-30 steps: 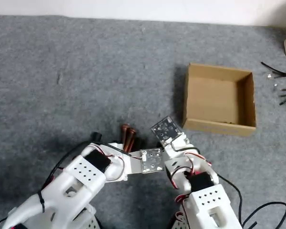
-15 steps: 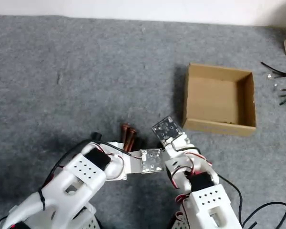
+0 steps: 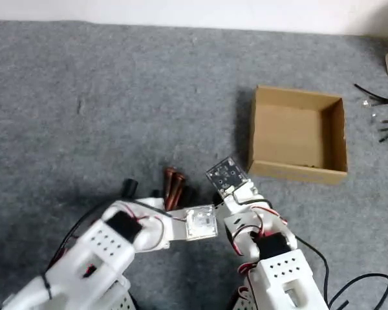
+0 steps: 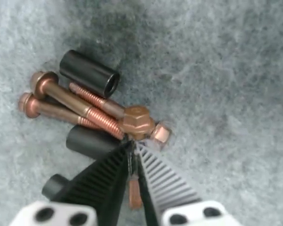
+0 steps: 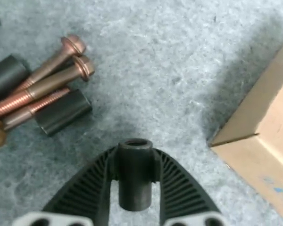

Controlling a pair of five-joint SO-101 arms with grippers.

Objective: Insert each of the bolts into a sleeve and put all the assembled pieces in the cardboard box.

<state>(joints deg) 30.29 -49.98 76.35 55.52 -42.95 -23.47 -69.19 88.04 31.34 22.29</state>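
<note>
The left gripper (image 4: pixel 132 141) is shut, empty, over a copper bolt (image 4: pixel 134 192). The bolt's thin stem runs along the gripper's own length, under the crack between its two sides. The right gripper (image 5: pixel 134 151) is squeezing a black sleeve (image 5: pixel 133 181). The sleeve lies the same way in its grip, with its open hole pointing out past the tips. The two arms sit close side by side, so I think the bolt must be turned to point at that hole. Loose bolts (image 4: pixel 61 92) and loose sleeves (image 4: pixel 89 74) lie just ahead of the left gripper. The cardboard box (image 5: pixel 262 141) waits off to one side of the right gripper.
</note>
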